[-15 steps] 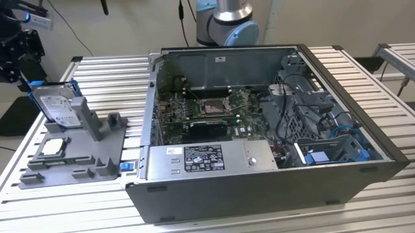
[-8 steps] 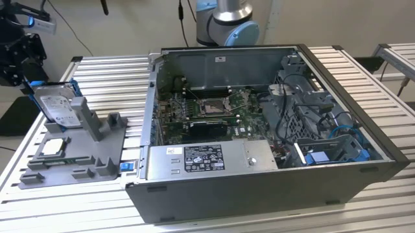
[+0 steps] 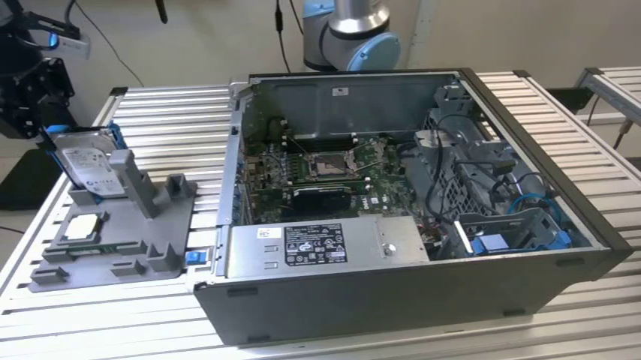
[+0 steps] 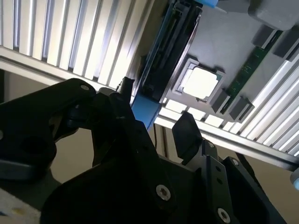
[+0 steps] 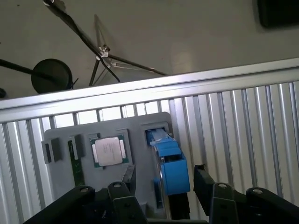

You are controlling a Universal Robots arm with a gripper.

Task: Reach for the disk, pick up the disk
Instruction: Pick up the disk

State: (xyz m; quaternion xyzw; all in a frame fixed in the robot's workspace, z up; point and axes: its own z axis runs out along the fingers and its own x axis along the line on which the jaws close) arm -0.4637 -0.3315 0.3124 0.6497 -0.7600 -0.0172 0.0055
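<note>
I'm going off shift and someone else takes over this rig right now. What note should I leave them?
The gripper: open, a finger on each side of the disk at its blue-framed end, not clamped.
The disk: on edge in the grey holder on the slatted table, beside the open computer case.
Done: the reach. Left: the pick-up; the disk is not yet gripped or lifted.

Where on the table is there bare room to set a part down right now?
Bare slats of the table lie in front of the grey fixture and behind it, beside the computer case. More run along the case on the exterior view's right. Crowded: the fixture, holding the chip and the upright disk between the open jaws.
</note>
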